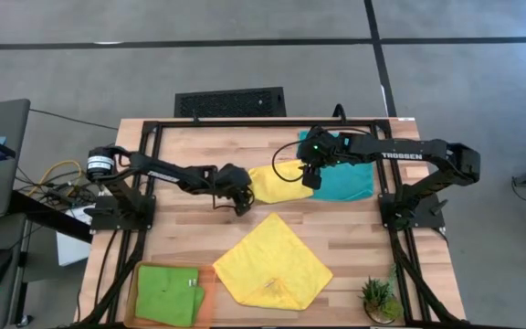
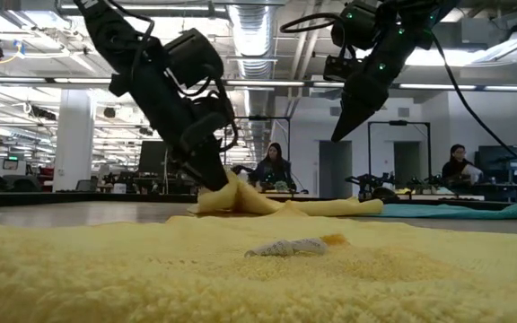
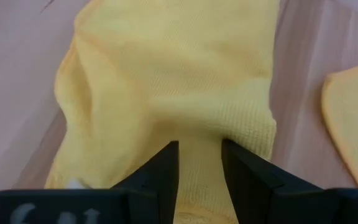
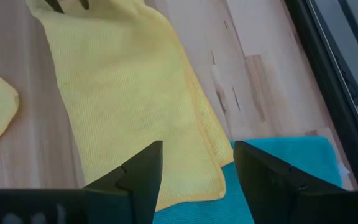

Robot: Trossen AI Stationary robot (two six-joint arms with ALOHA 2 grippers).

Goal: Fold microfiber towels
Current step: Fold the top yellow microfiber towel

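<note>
- Now the step in hand seems to be the folding of the second yellow towel (image 1: pixel 277 181), the one lying partly folded at the middle of the table; the left gripper (image 1: pixel 241 203) is down at its corner.
- Left gripper: in its own wrist view the two fingers (image 3: pixel 163 171) are at the hem of this yellow towel — no cloth is pinched between them, and the jaws stand part open.
- In the low view this corner looks slightly lifted from the wood, with the rest of the towel trailing away from the gripper along the table.
- Right gripper (image 1: pixel 311 176): spread, holding nothing; it hangs above the far edge of the same towel, where the yellow cloth overlaps the teal towel (image 1: pixel 350 178) just under the gripper.
- Other towels: a big yellow towel (image 1: pixel 272 260) lies spread flat, near the left gripper on the side toward the table's front edge; the lime green towel (image 1: pixel 167 292) rests already folded on the orange tray (image 1: pixel 210 274), well apart from both grippers.
- My judgement of the next move — the left gripper should grip its corner and carry it across toward the right gripper's side, while the right one comes down to pin or take the opposite edge.
- Care is needed not to drag the teal towel together with the yellow one.
</note>
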